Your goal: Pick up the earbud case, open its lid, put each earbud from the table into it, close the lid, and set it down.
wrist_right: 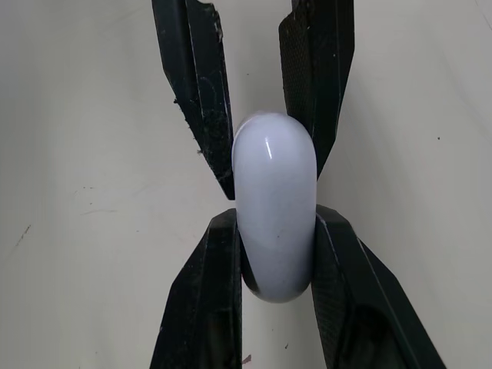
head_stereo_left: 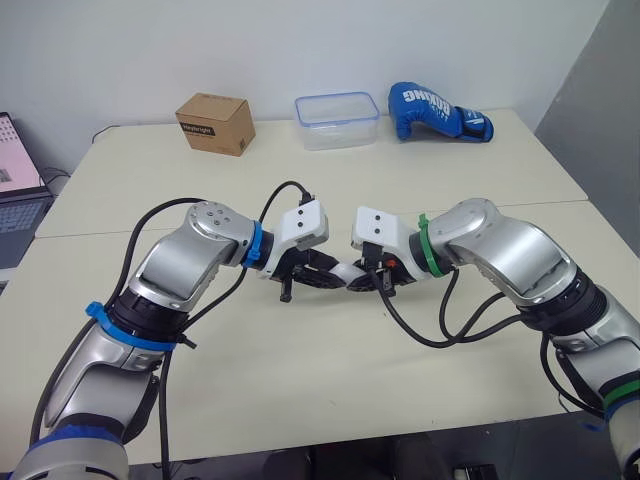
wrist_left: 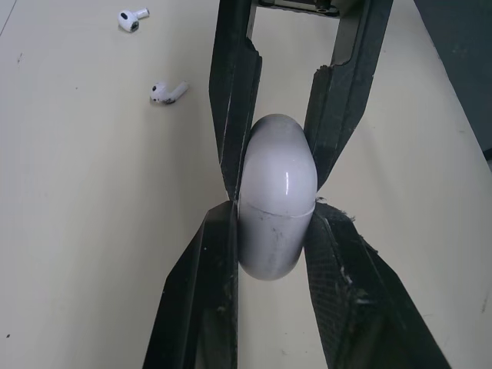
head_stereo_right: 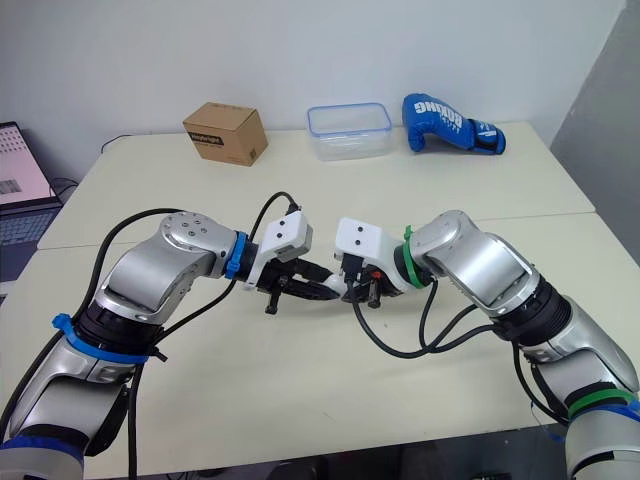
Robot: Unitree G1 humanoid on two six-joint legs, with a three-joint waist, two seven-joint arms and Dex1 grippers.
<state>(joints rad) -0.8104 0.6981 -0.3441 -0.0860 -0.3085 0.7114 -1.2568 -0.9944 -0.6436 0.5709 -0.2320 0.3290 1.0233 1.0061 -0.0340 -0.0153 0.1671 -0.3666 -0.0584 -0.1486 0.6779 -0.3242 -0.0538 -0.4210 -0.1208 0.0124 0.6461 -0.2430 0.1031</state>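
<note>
The left claw [wrist_left: 273,209], from 9 o'clock, and the right claw [wrist_right: 274,214], from 3 o'clock, are clenching the closed earbud case [wrist_left: 278,177] over mid-tabletop [head_stereo_left: 300,380], seemingly bracing it for opening. Two earbuds [wrist_left: 167,92] are lying nearby.

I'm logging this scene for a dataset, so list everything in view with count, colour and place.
table: 1, beige, bearing the items
earbud case: 1, white, lid shut, held between both grippers
earbuds: 2, white, lying apart on the table
cardboard box: 1, brown, far side, left
plastic container: 1, clear with blue rim, far side, middle
boxing glove: 1, blue, far side, right
laptop: 1, open, left of the table
left gripper: 1, black fingers, shut on the earbud case
right gripper: 1, black fingers, shut on the earbud case
</note>
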